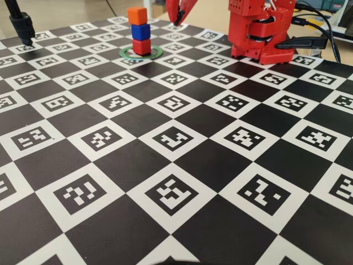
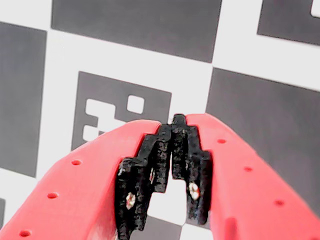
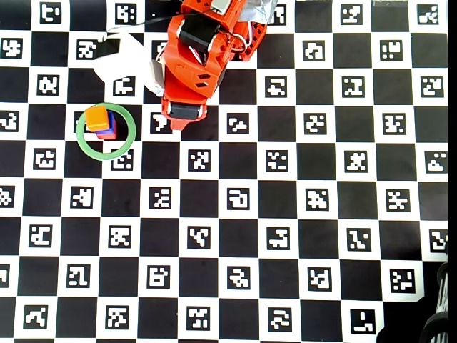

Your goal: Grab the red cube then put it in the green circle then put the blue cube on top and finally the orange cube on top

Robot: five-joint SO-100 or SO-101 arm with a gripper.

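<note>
Fixed view first: nearest me I saw only the desk (image 1: 182, 165), covered in a black-and-white checker of coded markers. Farther back, toward the left, the green circle (image 1: 156, 53) lay flat on it, and inside the ring stood the stack: the red cube (image 1: 142, 47) on the desk, the blue cube (image 1: 140, 31) on top of it, the orange cube (image 1: 137, 15) on top of that, all three roughly upright and aligned. Just right of the stack, the end effector (image 1: 177, 23) pointed down with its tip raised well above the desk, apart from the cubes. In the wrist view I saw its black pads (image 2: 159, 160) pressed together at the tips, pinching nothing. The arm's red base (image 1: 259, 33) sat at the far right.
</note>
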